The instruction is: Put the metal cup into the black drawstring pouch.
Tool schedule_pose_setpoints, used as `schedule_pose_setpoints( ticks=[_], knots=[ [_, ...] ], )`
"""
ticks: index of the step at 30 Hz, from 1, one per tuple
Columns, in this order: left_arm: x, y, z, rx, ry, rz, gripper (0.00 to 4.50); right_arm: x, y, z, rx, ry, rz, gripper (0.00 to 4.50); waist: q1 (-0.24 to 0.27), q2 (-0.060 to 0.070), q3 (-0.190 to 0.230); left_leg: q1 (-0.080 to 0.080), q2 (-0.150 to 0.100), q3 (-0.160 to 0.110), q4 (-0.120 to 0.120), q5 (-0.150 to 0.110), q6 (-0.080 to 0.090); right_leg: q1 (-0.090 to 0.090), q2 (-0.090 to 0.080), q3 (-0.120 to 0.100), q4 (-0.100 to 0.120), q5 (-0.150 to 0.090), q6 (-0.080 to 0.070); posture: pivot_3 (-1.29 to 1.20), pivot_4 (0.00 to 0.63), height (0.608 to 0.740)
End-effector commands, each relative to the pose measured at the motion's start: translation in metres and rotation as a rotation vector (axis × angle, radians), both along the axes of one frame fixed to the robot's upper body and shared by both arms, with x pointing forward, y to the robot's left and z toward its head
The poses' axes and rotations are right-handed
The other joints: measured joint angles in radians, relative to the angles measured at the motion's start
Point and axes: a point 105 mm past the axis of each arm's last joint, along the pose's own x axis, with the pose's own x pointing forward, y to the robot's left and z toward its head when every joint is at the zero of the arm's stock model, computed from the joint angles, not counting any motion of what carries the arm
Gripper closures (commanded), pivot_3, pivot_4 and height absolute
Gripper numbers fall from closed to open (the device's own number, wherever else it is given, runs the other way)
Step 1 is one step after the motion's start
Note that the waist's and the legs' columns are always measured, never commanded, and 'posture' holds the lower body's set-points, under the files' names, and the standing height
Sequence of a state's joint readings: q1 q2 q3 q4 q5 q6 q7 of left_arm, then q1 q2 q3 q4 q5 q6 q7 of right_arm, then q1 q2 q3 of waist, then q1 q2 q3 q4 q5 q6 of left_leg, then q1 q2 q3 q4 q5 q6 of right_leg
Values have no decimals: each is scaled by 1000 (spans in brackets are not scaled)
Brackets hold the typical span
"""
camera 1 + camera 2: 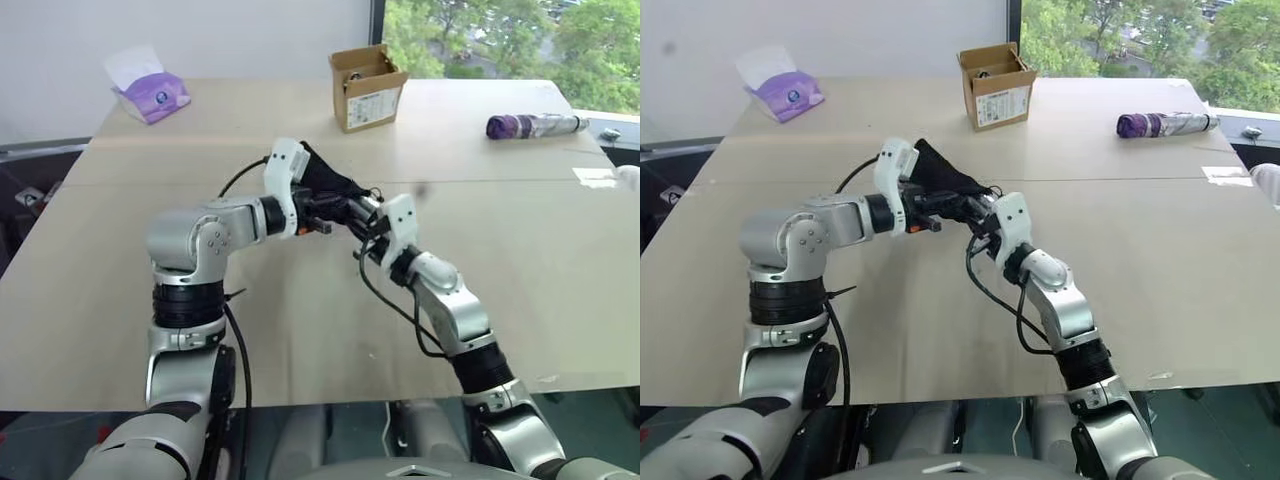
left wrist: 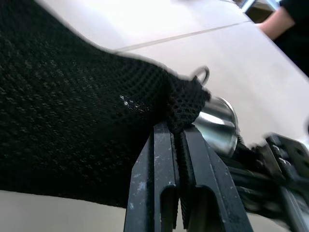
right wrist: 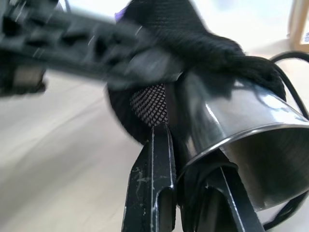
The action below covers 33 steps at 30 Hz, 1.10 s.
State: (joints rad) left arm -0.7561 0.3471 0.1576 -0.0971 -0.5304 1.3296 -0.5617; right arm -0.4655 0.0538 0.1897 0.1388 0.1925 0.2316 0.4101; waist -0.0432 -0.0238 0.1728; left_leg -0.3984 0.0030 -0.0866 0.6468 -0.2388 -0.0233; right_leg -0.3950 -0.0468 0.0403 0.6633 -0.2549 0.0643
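Insertion is partly done: metal cup point(image 3: 241, 140), clamped at its rim by right gripper point(image 3: 193, 193), is nosed into black drawstring pouch point(image 2: 72, 111), pinched by left gripper point(image 2: 176, 145); full seating remains.

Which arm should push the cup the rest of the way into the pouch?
Probably the right. Its hand grips the cup by the rim, part-way into the pouch, while the left hand pinches the pouch's edge, holding it up.

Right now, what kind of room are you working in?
Probably an office or lab: a wide plywood table by a window onto trees, with a tissue pack and cardboard box.
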Motion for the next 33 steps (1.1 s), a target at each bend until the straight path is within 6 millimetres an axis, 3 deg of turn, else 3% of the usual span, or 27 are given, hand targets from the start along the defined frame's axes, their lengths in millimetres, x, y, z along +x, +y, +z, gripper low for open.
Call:
schedule_pose_setpoints(
  ticks=[1,6,10,14,16,20,21,24,27,29,33],
  knots=[
    [-10,-5,14,-21,-22,-56,4418,1,13,22,68,-57,36,4500,-3,0,0,0,0,0,0,0,0,0,0,0,0,0,0,0,150,740],
    [-14,-13,16,-41,-31,-77,4418,-2,26,19,-30,-120,78,4500,1,0,0,0,0,0,-2,1,-1,-1,0,0,-1,0,0,0,150,740],
    [-20,-21,31,-92,-61,-117,4418,-9,41,13,-234,-307,132,4500,0,0,0,0,0,1,-2,1,-1,-1,0,1,-1,0,0,0,150,740],
    [-20,-23,32,-103,-45,-117,4418,-8,45,18,-287,-420,136,4500,0,0,0,0,0,0,-3,2,-3,-1,0,0,0,0,0,0,150,740],
    [-21,-23,28,-102,-32,-109,4418,-5,45,22,-248,-414,127,4500,0,0,0,0,0,0,-3,2,-3,-1,0,1,0,0,0,0,150,740],
    [-30,-18,23,-126,6,-103,4418,8,34,34,24,-191,87,4500,-2,0,0,1,0,0,-4,2,-4,-2,0,1,-1,0,0,0,150,740],
    [-32,-18,23,-131,7,-105,4418,9,35,33,2,-199,94,4500,-1,0,0,0,0,0,-5,2,-4,-2,0,1,-1,0,0,0,150,740],
    [-27,-26,25,-160,3,-89,4418,-13,60,15,-318,-426,264,4500,4,0,0,0,-1,0,-5,3,-4,-2,-1,0,-1,0,0,0,150,740],
    [-18,-30,31,-185,-3,-70,4418,-31,73,-1,-506,-573,404,4500,1,-1,0,1,-1,0,-4,3,-5,-1,-1,1,-1,0,0,0,150,740],
    [-13,-25,37,-223,12,-39,4418,-21,66,4,-454,-531,345,4500,0,-1,0,1,-1,0,-4,3,-5,-1,-1,0,-1,0,0,0,150,740],
    [-7,-6,33,-230,40,42,4418,9,40,26,-174,-305,156,4500,-2,-1,0,1,0,-1,-5,4,-7,-2,0,0,-1,1,0,0,150,740]
  ],
)
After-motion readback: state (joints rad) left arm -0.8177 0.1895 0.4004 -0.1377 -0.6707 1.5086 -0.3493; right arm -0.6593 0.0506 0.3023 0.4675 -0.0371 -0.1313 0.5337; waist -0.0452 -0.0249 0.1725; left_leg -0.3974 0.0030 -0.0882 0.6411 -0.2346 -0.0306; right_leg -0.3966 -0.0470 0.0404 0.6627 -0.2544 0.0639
